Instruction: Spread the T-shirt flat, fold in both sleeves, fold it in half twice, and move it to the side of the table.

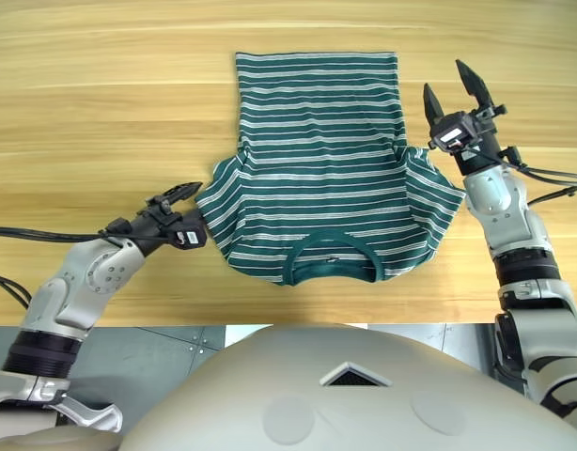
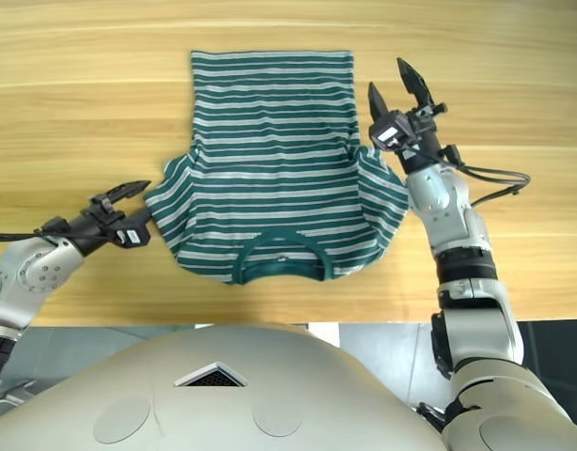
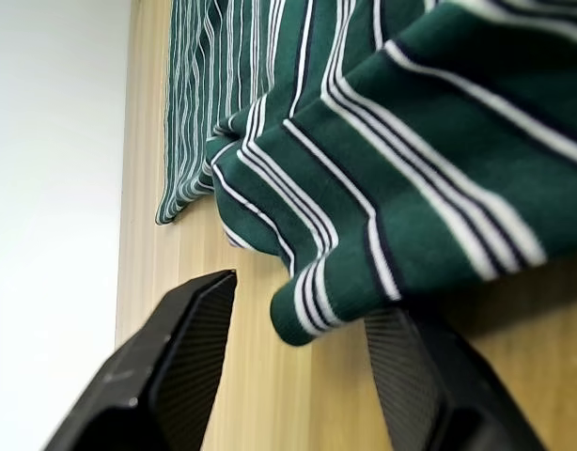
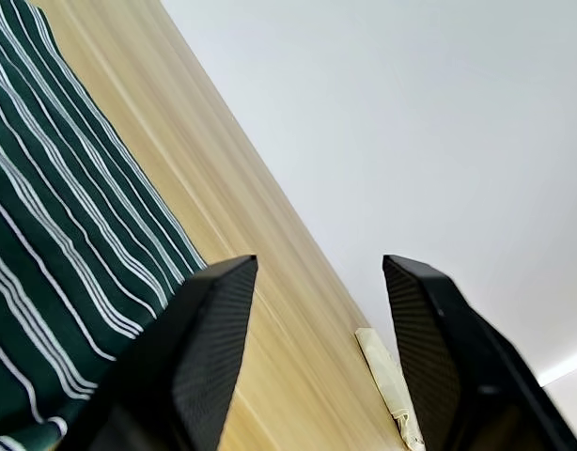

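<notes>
the head views give me the whole layout: the green striped t-shirt (image 1: 317,160) lies on the wooden counter (image 1: 101,94), collar (image 1: 332,256) toward the robot and hem on the far side. both sleeves are out to the sides and a bit rumpled.

the left end effector (image 1: 196,211) sits low at the edge of the left sleeve (image 1: 223,188). from the head i can't tell how its jaws stand against the cloth. the left wrist view settles it: the jaws are parted, with the sleeve cuff (image 3: 307,315) hanging between the two fingers (image 3: 190,324). the far finger is partly covered by the fabric, so i can't say whether it touches.

the right end effector (image 1: 444,77) stands raised beside the shirt's right side, just beyond the right sleeve (image 1: 434,193). its jaws are spread wide, pointing away from the robot and holding nothing. its wrist view looks past both fingers (image 4: 213,329) along the shirt's striped edge to the far rim of the counter. there a small pale strip (image 4: 387,381) lies that i can't identify, and the head views don't take it in.
</notes>
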Available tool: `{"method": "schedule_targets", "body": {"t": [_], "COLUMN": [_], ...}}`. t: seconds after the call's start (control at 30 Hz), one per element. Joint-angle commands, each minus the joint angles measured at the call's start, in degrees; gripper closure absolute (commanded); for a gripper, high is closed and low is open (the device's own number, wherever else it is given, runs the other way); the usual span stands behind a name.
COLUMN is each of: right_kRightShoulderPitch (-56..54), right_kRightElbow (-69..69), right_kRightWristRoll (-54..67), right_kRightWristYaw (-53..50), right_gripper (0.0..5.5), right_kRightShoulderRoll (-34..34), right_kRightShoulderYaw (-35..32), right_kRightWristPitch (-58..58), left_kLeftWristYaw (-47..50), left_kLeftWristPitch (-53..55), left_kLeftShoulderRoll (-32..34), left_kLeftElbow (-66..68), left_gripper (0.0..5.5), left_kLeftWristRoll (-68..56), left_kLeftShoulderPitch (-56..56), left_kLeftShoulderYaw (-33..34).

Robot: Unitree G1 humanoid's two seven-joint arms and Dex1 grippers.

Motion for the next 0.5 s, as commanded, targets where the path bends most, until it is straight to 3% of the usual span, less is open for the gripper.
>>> {"method": "schedule_targets", "body": {"t": [0.03,0.27,0.5], "right_kRightShoulderPitch": [-1.74,-1.26,-0.81], "right_kRightElbow": [0.35,0.05,-0.14], "right_kRightWristRoll": [0.02,0.26,0.50], "right_kRightWristYaw": [-0.33,-0.21,-0.09], "right_gripper": [3.04,3.04,3.04], "right_kRightShoulderRoll": [-0.70,-0.83,-1.00], "right_kRightShoulderYaw": [-0.43,-0.59,-0.88], "right_kRightWristPitch": [-0.37,-0.49,-0.52], "left_kLeftWristYaw": [-4.69,-2.73,-2.38], "left_kLeftWristPitch": [0.96,2.64,2.17], "left_kLeftShoulderRoll": [0.36,0.51,-0.61], "left_kLeftElbow": [1.67,5.17,6.78], "left_gripper": [3.09,3.16,4.28], "left_kLeftWristRoll": [1.62,2.95,3.17], "left_kLeftShoulderPitch": [3.96,1.73,0.22], "left_kLeftShoulderYaw": [-4.06,-3.02,-4.20]}}
